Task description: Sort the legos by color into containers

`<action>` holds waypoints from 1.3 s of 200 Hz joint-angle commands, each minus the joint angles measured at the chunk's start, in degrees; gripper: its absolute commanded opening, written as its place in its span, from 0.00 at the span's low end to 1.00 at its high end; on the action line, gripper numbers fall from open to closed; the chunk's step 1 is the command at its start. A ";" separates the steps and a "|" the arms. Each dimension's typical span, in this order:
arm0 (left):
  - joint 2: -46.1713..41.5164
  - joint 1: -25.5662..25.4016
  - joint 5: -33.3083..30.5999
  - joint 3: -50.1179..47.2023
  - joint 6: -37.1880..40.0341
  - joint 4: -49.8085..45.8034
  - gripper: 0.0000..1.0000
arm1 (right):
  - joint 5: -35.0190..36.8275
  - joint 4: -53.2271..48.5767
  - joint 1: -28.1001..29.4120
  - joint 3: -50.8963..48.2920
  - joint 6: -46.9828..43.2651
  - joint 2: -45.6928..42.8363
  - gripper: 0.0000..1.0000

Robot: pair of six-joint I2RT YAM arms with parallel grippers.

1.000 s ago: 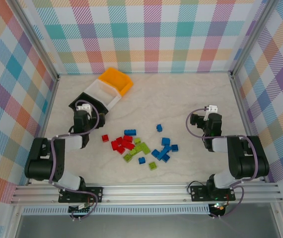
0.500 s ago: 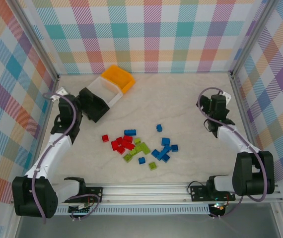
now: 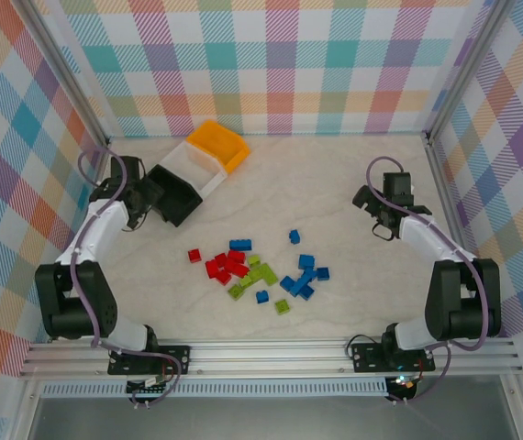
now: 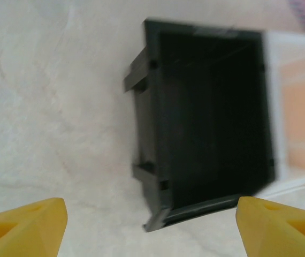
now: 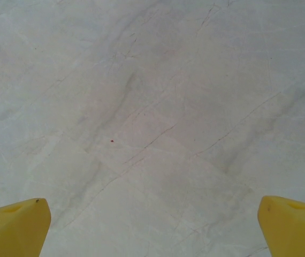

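The legos lie loose mid-table: a red cluster [image 3: 225, 266], lime green ones [image 3: 258, 273] and blue ones [image 3: 303, 275]. The containers stand in a diagonal row at the back left: black bin [image 3: 175, 194], white bin [image 3: 199, 170], orange-yellow bin [image 3: 218, 147]. My left gripper [image 3: 145, 195] is open at the black bin's left end. In the left wrist view the empty black bin [image 4: 211, 123] sits just ahead of the left gripper [image 4: 152, 230], with the white bin [image 4: 277, 107] beyond it. My right gripper [image 3: 372, 203] hangs open over bare table at the right, nothing between its fingers [image 5: 13, 225].
Aluminium frame posts and checked walls close in the table on the left, back and right. A metal rail [image 3: 271, 353] runs along the near edge by both arm bases. Bare table lies between the bins and the right arm.
Both arms have raised and tilted their grippers. The left gripper came round to the black bin's left end; the right gripper stayed over the right side. The bins have shifted a little; the legos have not moved.
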 commanded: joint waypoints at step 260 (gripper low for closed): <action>27.83 -8.67 7.99 21.15 17.05 -5.20 0.00 | -0.55 -3.06 0.15 0.64 -1.21 2.18 1.00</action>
